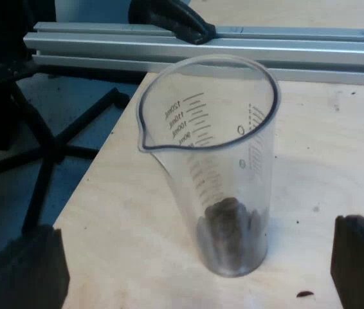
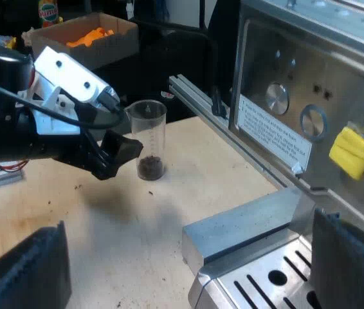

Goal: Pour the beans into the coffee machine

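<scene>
Left wrist view: left pincer (image 1: 188,264) released near measuring glass (image 1: 214,161) on plywood table (image 1: 323,167); right pincer (image 2: 188,267) released.

My left wrist camera looks steeply down and forward, from close range, onto the measuring glass (image 1: 220,174) standing on the plywood table (image 1: 137,219), with an aluminium rail (image 1: 233,48) beyond. My right wrist camera sits well farther off, beside the espresso machine (image 2: 298,109), facing across the table. Both views share the glass, the table around it and the rail. The right view also takes in my left gripper (image 2: 123,158) just beside the glass.
</scene>
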{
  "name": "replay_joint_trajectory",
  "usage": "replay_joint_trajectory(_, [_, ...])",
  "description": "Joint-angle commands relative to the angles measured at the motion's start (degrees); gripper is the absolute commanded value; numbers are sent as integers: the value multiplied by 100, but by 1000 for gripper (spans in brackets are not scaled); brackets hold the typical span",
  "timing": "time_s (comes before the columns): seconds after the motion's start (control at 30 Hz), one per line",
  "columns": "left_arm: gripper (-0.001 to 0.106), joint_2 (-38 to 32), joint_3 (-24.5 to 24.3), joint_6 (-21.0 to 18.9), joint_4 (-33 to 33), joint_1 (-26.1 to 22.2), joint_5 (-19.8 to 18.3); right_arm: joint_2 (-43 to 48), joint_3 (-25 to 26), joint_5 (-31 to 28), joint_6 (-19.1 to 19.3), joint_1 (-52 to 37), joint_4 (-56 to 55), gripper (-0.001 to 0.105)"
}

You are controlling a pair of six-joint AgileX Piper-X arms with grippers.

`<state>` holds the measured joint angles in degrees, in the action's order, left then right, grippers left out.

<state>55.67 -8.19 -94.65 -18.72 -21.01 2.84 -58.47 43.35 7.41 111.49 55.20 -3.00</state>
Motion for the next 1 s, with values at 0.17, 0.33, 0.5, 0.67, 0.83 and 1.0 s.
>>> replay_joint_trajectory(0.17, [83, 557, -10, -19, -821, 15, 36, -178, 29, 5, 18, 12, 70, 78])
replay_joint_trajectory(0.33, [83, 1236, -10, -18, -1491, 15, -12, -197, 29, 5, 18, 12, 82, 78])
replay_joint_trajectory(0.5, [83, 1641, -66, -18, -1931, 15, -117, -197, 29, 5, 18, 12, 82, 78])
replay_joint_trajectory(0.67, [83, 1787, -163, -18, -2044, 15, -133, -197, 29, 5, 18, 12, 82, 78])
replay_joint_trajectory(0.83, [83, 1957, -210, -18, -2351, 15, -133, -197, 29, -153, 18, 12, 82, 78])
replay_joint_trajectory(1.0, [83, 2210, -448, 21, -2355, 15, -133, -197, 29, -256, 18, 12, 82, 78])
